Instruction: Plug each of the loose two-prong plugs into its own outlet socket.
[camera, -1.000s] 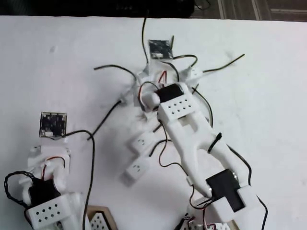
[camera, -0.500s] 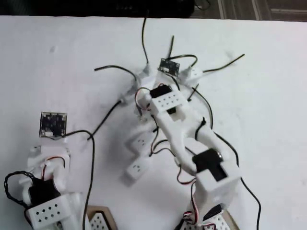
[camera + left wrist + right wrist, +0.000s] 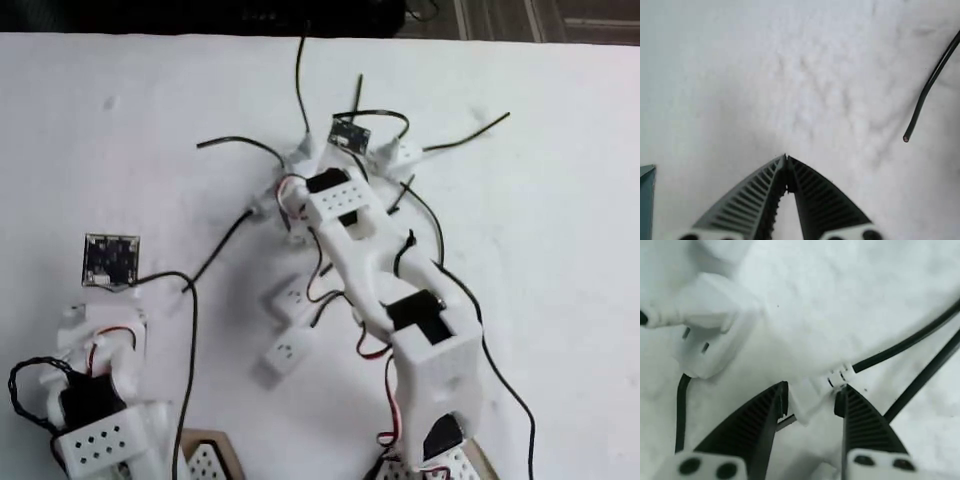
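Several white two-prong plugs with black cords lie clustered at the far middle of the white table [image 3: 560, 200]; one plug [image 3: 402, 152] lies just right of the cluster. Two white outlet sockets [image 3: 292, 298] [image 3: 285, 352] sit nearer, at the middle. My right arm [image 3: 345, 215] stretches over to the cluster. In its wrist view my right gripper [image 3: 810, 390] is shut on a white plug [image 3: 812, 392], with one metal prong showing below. An outlet socket lies beside it, slots visible. My left gripper [image 3: 786, 161] is shut over bare table at the near left.
Black cords [image 3: 225, 240] fan out from the plug cluster in all directions, and one cord end [image 3: 906, 138] lies near my left gripper. The left arm's base [image 3: 100, 430] and a wooden block [image 3: 205, 455] stand at the near edge. The table's far edge is dark.
My right arm has folded at the elbow and its wrist has tipped down over the plug cluster. The left arm has not moved.
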### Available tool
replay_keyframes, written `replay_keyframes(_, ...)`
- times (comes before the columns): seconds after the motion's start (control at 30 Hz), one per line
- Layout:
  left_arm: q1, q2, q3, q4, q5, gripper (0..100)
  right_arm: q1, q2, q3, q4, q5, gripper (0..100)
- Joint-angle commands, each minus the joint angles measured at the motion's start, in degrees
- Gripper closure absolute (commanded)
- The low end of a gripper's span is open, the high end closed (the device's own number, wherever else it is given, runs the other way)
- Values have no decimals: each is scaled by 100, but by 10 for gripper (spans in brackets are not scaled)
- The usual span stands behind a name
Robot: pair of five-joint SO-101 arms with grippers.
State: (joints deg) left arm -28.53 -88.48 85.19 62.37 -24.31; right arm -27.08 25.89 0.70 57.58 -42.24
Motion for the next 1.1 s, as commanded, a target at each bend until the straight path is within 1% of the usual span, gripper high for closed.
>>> replay_keyframes(0.0, -22, -40, -26, 18, -53, 976, 127, 163, -273, 75, -53, 854)
replay_keyframes(0.07, -22, -40, -26, 18, -53, 976, 145, 268, -396, 75, -53, 896)
replay_keyframes(0.17, -22, -40, -26, 18, -53, 976, 198, 338, -510, 75, -53, 985)
replay_keyframes(0.23, -22, -40, -26, 18, -53, 976, 207, 286, -510, 92, -35, 972)
replay_keyframes(0.3, -22, -40, -26, 18, -53, 976, 207, 224, -510, 127, -9, 984)
replay_keyframes(0.4, -22, -40, -26, 18, -53, 976, 163, -75, -501, 470, 149, 981)
replay_keyframes(0.6, -22, -40, -26, 18, -53, 976, 57, -1095, -466, 1367, 1125, 981)
replay_keyframes(0.67, -22, -40, -26, 18, -53, 976, 40, -1367, -466, 1640, 1574, 981)
replay_keyframes(0.8, -22, -40, -26, 18, -53, 976, 31, -1569, -466, 2053, 2848, 981)
replay_keyframes(0.93, -22, -40, -18, 18, -53, 976, -207, -1569, -466, 2545, 4149, 981)
replay_keyframes(1.0, -13, -40, 35, -18, -53, 976, -338, -1596, -466, 2782, 4484, 981)
replay_keyframes(1.07, -13, -40, 35, -18, -53, 976, -418, -1622, -492, 3037, 4563, 981)
